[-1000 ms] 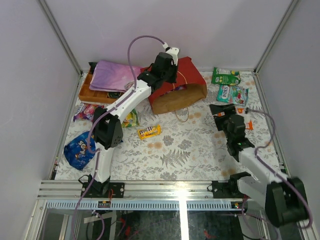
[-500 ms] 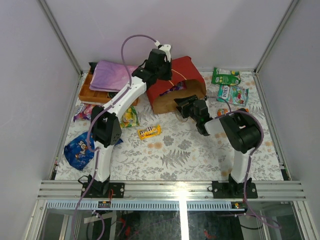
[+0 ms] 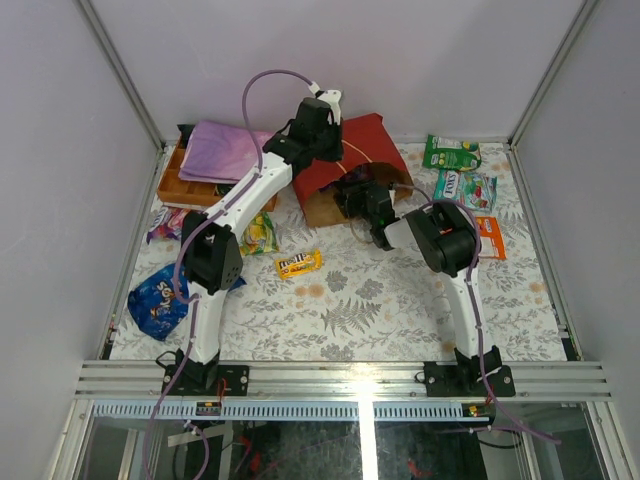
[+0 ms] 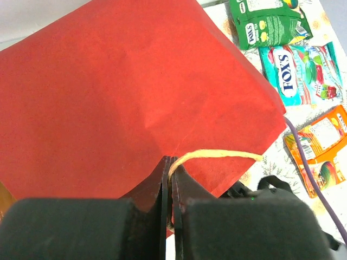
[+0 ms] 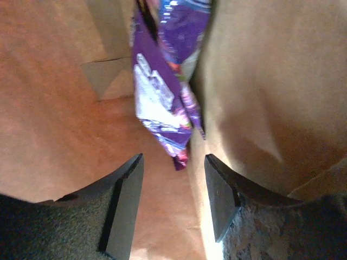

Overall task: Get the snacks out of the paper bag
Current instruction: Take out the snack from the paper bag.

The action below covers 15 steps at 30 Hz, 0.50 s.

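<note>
Red paper bag [image 3: 368, 138] lies on its side. At the bag's top edge, the left gripper [image 4: 171, 176] has its fingers pressed together on the yellow cord handle [image 4: 217, 155]. Inside the bag's mouth, the right gripper [image 5: 173, 189] has its fingers spread, with a purple snack packet [image 5: 162, 92] hanging just beyond their tips.

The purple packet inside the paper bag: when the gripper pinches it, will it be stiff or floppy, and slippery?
Probably floppy: the purple packet looks thin and crumpled, edge-on beside the paper bag wall. Its glossy film shines, so it may slip. It seems light.
</note>
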Each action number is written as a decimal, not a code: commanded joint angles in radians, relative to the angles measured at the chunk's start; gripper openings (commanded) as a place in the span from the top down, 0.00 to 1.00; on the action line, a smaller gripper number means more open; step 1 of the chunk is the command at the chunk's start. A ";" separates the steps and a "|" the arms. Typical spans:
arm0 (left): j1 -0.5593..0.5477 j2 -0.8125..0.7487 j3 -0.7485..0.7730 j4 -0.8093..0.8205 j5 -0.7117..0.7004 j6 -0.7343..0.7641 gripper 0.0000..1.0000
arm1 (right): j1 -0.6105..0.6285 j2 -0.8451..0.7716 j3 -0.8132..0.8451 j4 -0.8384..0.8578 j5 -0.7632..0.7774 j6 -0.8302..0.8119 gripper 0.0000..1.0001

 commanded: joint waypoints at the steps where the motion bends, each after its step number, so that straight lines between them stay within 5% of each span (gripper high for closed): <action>1: 0.007 -0.033 0.002 -0.004 0.000 0.012 1.00 | 0.008 0.033 0.107 -0.044 0.019 -0.005 0.44; 15: 0.007 -0.039 -0.014 -0.002 0.017 0.014 1.00 | 0.006 0.150 0.318 -0.206 0.081 -0.039 0.48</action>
